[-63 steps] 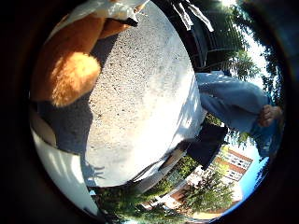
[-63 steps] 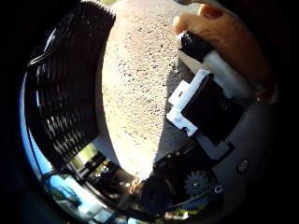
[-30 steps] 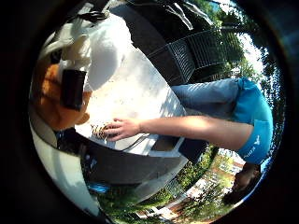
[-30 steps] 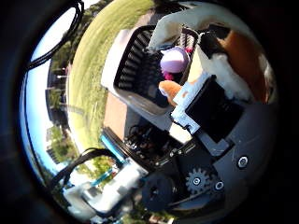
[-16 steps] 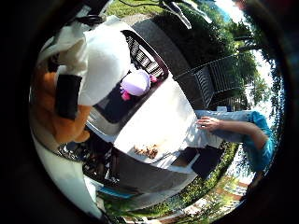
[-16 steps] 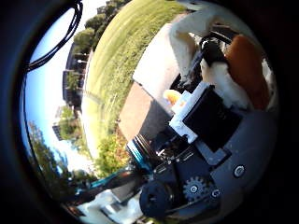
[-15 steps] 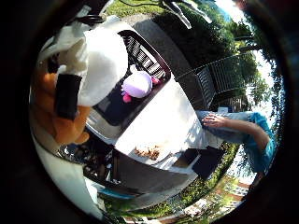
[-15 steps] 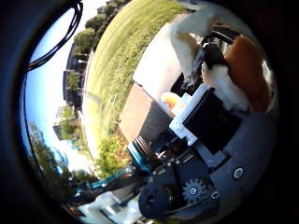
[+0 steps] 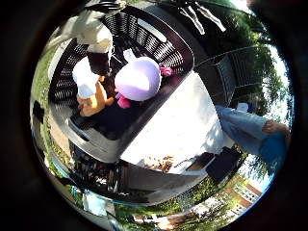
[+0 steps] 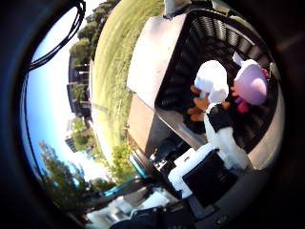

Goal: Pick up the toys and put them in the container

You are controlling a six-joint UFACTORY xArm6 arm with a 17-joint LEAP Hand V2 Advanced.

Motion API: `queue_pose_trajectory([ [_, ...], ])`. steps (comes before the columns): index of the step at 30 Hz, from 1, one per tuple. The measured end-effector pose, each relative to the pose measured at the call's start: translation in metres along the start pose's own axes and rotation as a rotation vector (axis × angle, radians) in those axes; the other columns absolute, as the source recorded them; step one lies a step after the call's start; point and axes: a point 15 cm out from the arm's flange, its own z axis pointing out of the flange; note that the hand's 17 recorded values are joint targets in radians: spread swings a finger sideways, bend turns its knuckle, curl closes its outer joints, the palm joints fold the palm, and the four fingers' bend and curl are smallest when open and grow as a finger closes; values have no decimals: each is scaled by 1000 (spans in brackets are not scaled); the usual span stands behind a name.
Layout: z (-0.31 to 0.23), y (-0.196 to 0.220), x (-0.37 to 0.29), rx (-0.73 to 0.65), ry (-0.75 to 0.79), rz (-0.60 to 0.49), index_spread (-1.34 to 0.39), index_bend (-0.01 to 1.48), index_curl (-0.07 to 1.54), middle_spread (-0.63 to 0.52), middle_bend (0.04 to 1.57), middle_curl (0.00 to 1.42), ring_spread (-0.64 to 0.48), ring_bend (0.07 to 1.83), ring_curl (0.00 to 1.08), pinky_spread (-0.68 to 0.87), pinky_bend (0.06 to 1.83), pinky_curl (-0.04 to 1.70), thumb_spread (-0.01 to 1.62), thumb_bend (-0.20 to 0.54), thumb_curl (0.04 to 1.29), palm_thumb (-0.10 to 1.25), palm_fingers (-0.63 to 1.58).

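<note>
Here the right hand [image 10: 217,143], built of white and black blocky parts, reaches over the container [image 9: 178,48] with its fingers [image 9: 91,57] stretched out fairly straight and apart, closed on nothing. Just beyond the fingertips an orange plush toy [image 9: 91,103] lies inside the container, partly hidden by them. Beside it sits a rounded lilac plush toy [image 9: 138,78] with small pink parts, soft and smooth-looking. The container is a dark, slatted plastic basket with a dark rim. It rests on a light, sunlit tabletop [image 9: 178,130] outdoors, with grass [image 10: 119,57] and trees around.
</note>
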Motion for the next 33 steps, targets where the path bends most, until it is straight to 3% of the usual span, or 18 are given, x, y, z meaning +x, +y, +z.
queue_pose_trajectory([
  [7,-91,103,40,-12,-27,28,-479,121,422,40,156,368,285,497,338,475,798,560,1098,-34,490,759,-101],
  [11,-95,182,88,-86,-4,97,-436,139,365,46,163,344,284,466,326,481,718,502,1106,-32,461,745,-77],
  [14,-74,240,132,-147,27,171,-404,146,340,49,168,336,283,445,320,480,681,474,1111,-30,447,741,-56],
  [19,-17,299,195,-176,91,248,-333,151,308,61,179,332,280,415,313,480,647,434,1114,-28,431,742,-14],
  [22,34,321,223,-198,106,262,-301,155,296,67,182,331,278,406,311,480,637,418,1115,-30,424,738,2],
  [27,130,351,232,-270,-7,299,-254,159,280,74,180,331,279,393,311,480,629,393,1116,-28,415,737,19],
  [33,184,362,247,-301,15,324,-212,159,266,82,180,330,281,388,312,479,621,368,1114,-27,409,741,39],
])
